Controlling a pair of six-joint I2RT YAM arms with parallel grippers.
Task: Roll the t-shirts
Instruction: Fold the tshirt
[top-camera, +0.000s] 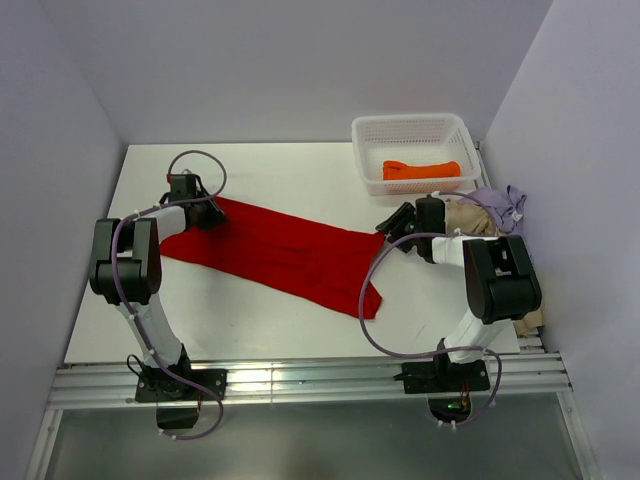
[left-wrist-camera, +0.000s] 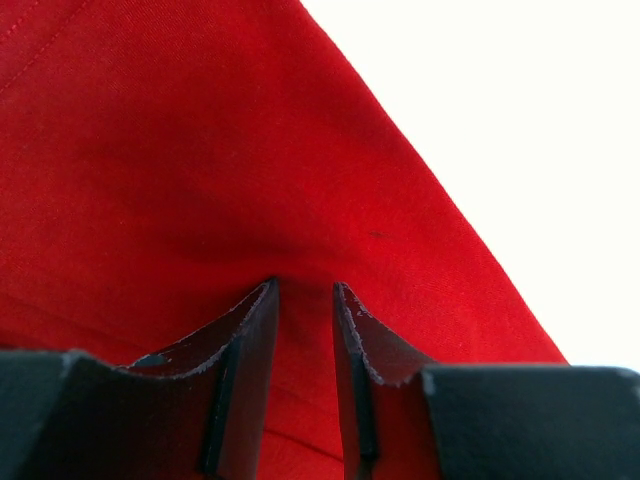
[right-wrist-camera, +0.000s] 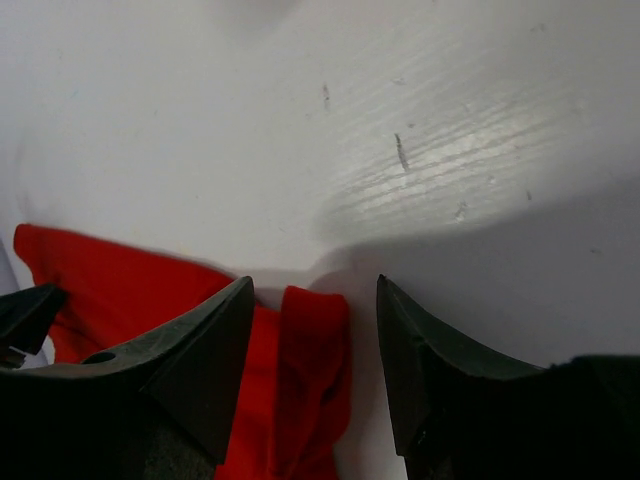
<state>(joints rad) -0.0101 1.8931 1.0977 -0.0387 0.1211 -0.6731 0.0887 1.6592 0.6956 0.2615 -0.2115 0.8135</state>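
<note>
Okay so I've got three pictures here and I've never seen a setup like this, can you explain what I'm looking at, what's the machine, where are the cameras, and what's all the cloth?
These are two robot arms bolted to the near edge of a white table. The wide picture looks down from above and behind them; the other two come from small cameras on each wrist, so the dark wedges are the fingers.

A long red t-shirt lies folded into a strip across the table. The left gripper is pinching the cloth at one end. The right gripper stands open over the other end, its fingers either side of the edge.

At the back, a white basket holds an orange t-shirt. Beige cloth and lavender cloth lie behind the right arm.
</note>
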